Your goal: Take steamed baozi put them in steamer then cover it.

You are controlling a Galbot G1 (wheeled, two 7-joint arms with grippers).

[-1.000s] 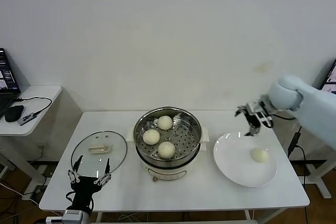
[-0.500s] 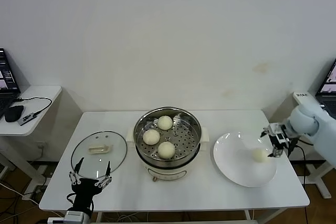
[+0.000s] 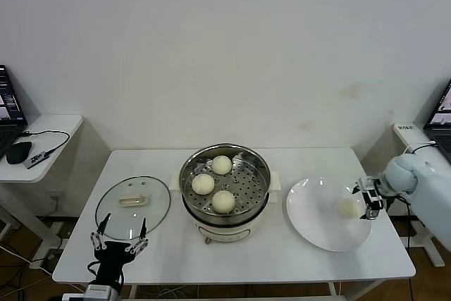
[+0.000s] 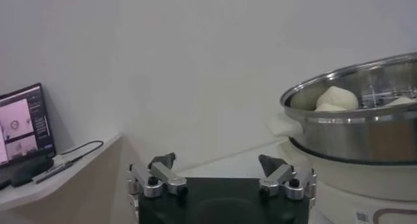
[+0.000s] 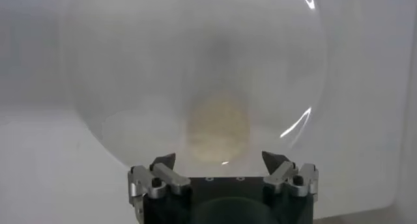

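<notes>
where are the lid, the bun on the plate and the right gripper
lid (image 3: 132, 206), head view, glass by the handle
bun on the plate (image 3: 347, 208), head view, its top
right gripper (image 3: 368, 199), head view, between its fingertips

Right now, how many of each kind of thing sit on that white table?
Baozi: 4, with 3 in the steamer and 1 on the plate
Steamer: 1
Glass lid: 1
White plate: 1
Total: 7
</notes>
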